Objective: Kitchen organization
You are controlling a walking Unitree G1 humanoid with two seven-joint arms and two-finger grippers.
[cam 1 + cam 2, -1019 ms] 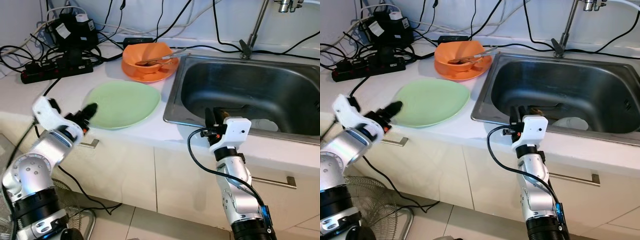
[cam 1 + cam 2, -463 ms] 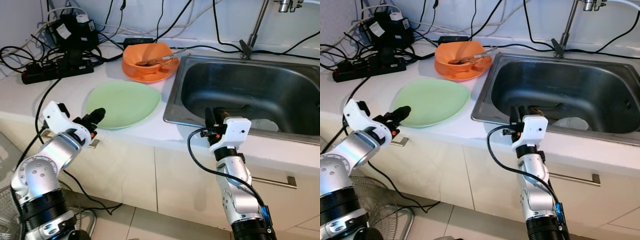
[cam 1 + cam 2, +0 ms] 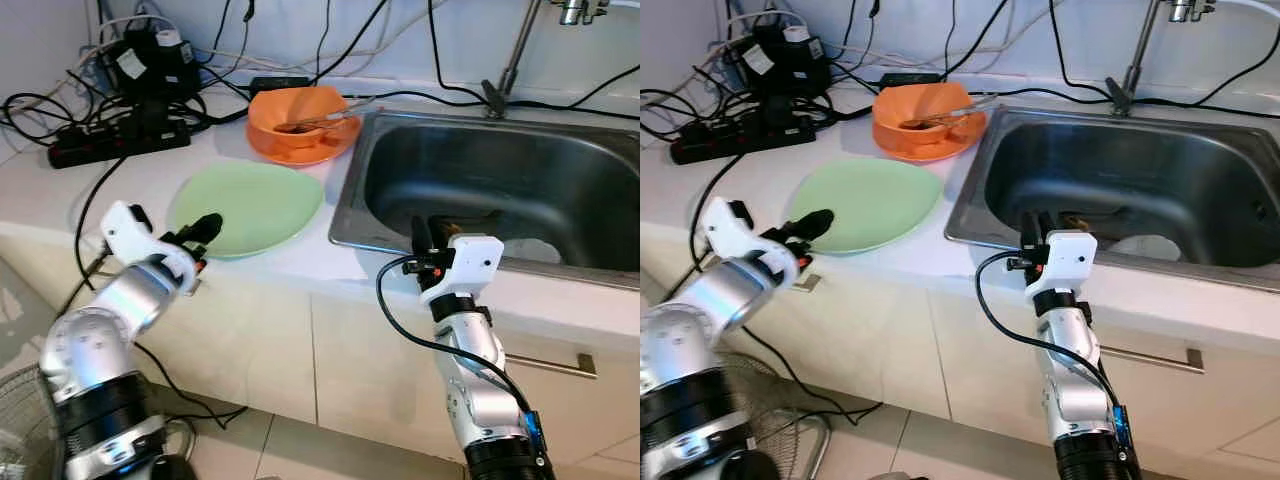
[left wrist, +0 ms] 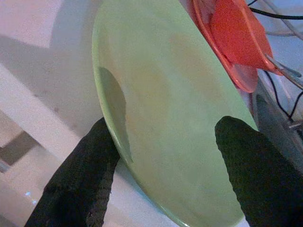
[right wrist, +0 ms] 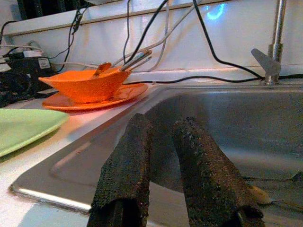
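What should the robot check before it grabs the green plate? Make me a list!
1. Left gripper open wide enough: ok, its fingers are spread on either side of the green plate edge.
2. Plate empty: ok, nothing lies on it.
3. Plate within reach: ok, its near rim sits by the counter edge, right at the gripper.
4. Fingers already touching the plate: cannot tell.
5. Orange bowl on its orange plate out of the way: ok, it stands behind the green plate, apart from the gripper.
6. Right gripper out of the way: ok, it waits at the sink front rim, fingers close together.
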